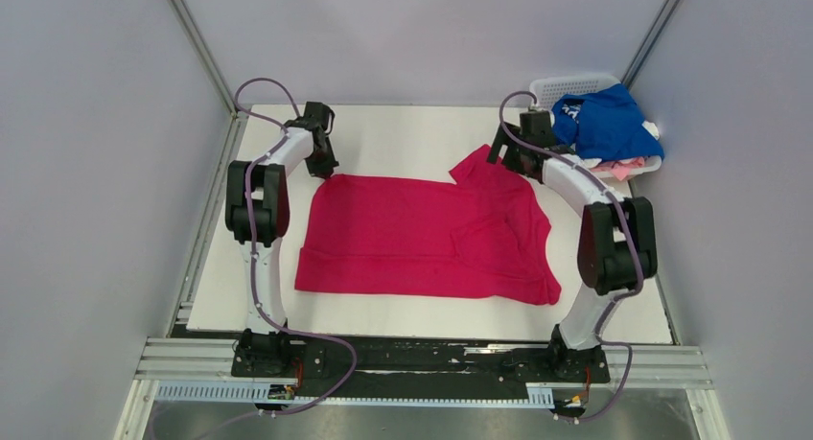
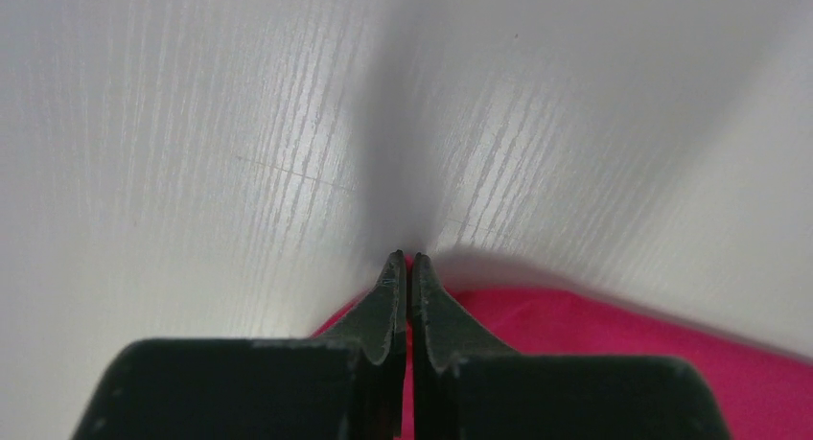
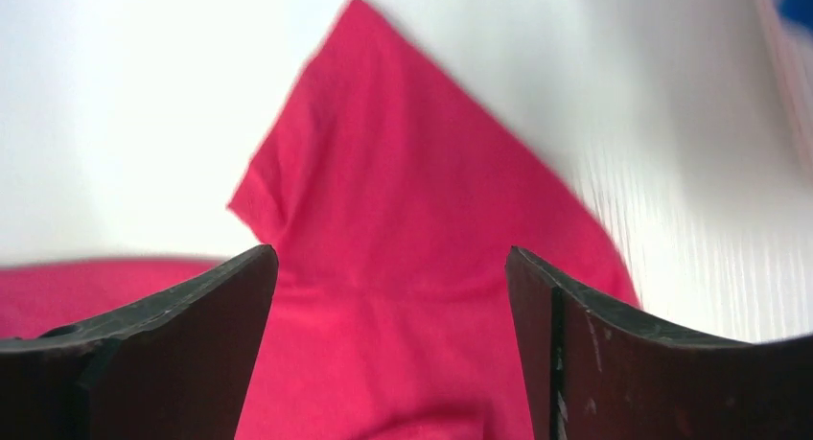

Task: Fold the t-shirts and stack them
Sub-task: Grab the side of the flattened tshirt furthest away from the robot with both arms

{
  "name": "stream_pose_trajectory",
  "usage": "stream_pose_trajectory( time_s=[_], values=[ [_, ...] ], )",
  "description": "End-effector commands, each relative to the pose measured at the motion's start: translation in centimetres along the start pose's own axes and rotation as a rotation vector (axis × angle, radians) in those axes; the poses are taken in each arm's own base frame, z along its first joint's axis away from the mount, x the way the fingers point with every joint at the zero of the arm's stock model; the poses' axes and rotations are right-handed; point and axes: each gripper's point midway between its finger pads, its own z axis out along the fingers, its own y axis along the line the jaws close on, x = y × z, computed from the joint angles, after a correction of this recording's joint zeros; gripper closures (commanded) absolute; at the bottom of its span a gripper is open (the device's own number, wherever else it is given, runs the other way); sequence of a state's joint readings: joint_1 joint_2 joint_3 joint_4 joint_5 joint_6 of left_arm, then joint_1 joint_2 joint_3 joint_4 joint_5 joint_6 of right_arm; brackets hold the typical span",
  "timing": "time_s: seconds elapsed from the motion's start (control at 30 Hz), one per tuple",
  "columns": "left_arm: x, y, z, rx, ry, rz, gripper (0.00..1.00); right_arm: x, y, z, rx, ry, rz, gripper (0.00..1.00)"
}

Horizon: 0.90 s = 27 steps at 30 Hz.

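A magenta-red t-shirt [image 1: 422, 234] lies spread on the white table [image 1: 403, 133], one sleeve [image 1: 475, 165] pointing to the far side. My left gripper [image 1: 324, 168] is down at the shirt's far-left corner. The left wrist view shows that gripper [image 2: 408, 259] shut, with a thin strip of the red cloth [image 2: 594, 330] pinched between its fingers. My right gripper [image 1: 499, 157] hovers at the far sleeve. In the right wrist view it [image 3: 391, 256] stands open, the sleeve [image 3: 383, 191] lying below between its fingers. A royal blue t-shirt [image 1: 606, 124] with white print sits in the basket.
A white lattice basket [image 1: 573, 81] stands at the table's far right corner. It holds the blue shirt over pale pink cloth [image 1: 623, 168] and white cloth [image 1: 653, 130]. Grey walls close in the left, right and far sides.
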<state>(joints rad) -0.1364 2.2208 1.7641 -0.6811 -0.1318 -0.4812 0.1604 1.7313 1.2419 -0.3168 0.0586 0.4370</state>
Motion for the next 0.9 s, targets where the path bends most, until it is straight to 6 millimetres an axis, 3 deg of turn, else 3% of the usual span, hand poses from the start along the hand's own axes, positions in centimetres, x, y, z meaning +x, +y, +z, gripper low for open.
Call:
stream_pose_trajectory(
  time_s=[0.0,0.27,0.33,0.47,0.63,0.87],
  values=[
    [-0.1,-0.5,-2.1,0.030,-0.005,0.027,1.00,-4.8,2.1,3.8,-0.022,-0.077,-0.106,0.15],
    [0.3,-0.4,-1.7,0.027,0.008,0.035,1.00,-7.3,6.3,12.1,-0.106,-0.105,-0.313,0.30],
    [0.4,-0.3,-1.5,0.022,0.012,0.036,1.00,-7.1,7.3,13.7,-0.144,-0.103,-0.387,0.31],
    [0.6,-0.4,-1.2,0.026,0.020,0.038,1.00,-5.7,7.3,16.9,-0.148,-0.072,-0.503,0.33],
    [1.0,-0.3,-1.0,0.024,0.035,0.046,1.00,-5.4,6.8,16.9,-0.115,-0.045,-0.497,0.37],
    [0.8,-0.2,-1.5,0.021,0.025,0.047,1.00,-2.8,5.2,15.4,-0.075,0.036,-0.442,0.38]
  ],
)
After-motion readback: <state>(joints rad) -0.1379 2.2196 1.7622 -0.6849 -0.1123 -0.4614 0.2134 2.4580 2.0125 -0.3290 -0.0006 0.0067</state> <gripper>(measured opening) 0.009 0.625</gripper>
